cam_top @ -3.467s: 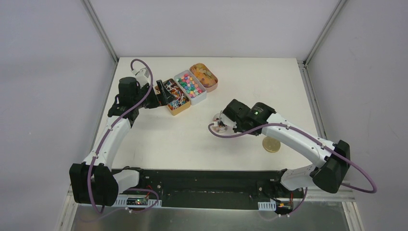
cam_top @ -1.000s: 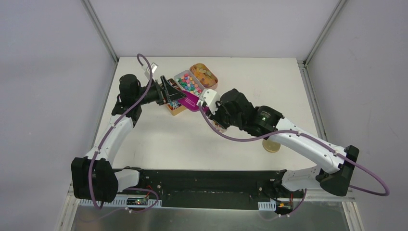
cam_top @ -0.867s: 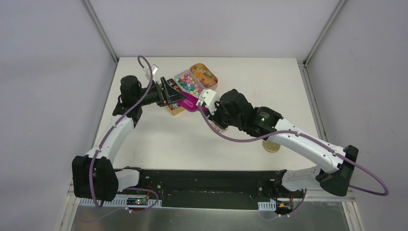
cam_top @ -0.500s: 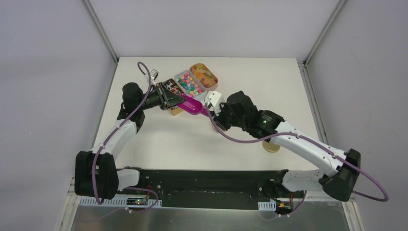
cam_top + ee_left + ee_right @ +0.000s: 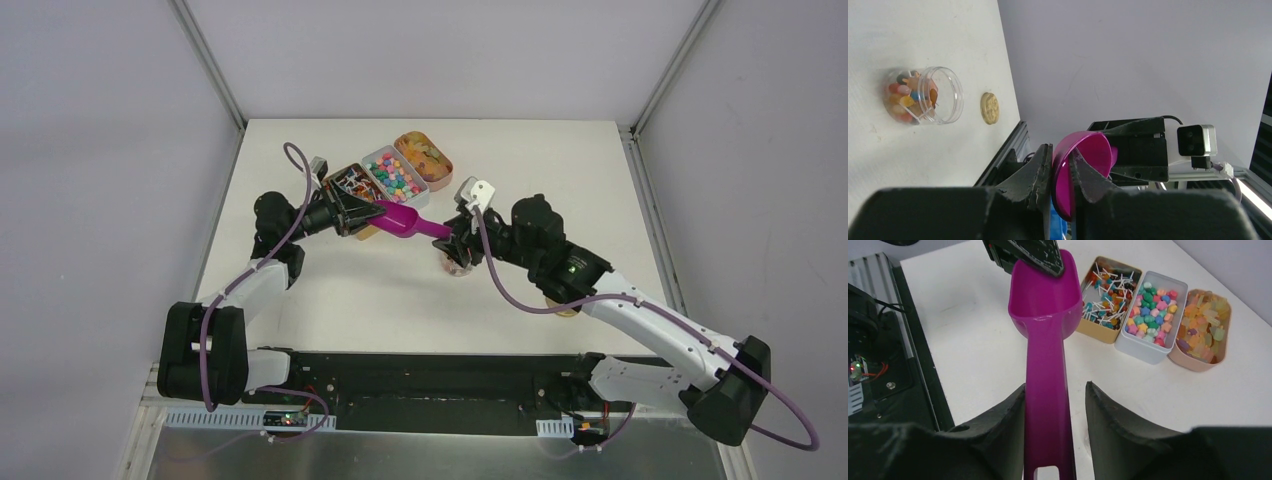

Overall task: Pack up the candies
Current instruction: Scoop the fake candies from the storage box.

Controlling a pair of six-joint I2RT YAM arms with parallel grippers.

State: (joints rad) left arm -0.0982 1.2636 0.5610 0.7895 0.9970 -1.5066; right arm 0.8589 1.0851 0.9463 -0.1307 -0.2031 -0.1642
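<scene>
At the table's 11 o'clock, the left gripper [image 5: 366, 212] is pinched narrow on the bowl rim of the magenta scoop [image 5: 400, 220], holding it off the surface. The right gripper [image 5: 1055, 390] straddles the handle with jaws apart and a gap on one side, which I read as a handover. The candies [image 5: 350, 186] lie in the leftmost tin [image 5: 1095, 335], at 10 o'clock from the scoop. A jar [image 5: 456, 263] sits under the right wrist. Open tabletop [image 5: 330, 300] lies toward 6 o'clock.

Candies [image 5: 1108, 287]: tiny lollipops, mixed red/blue/orange/white, jumbled heap filling open tan tin [image 5: 1095, 334].
</scene>
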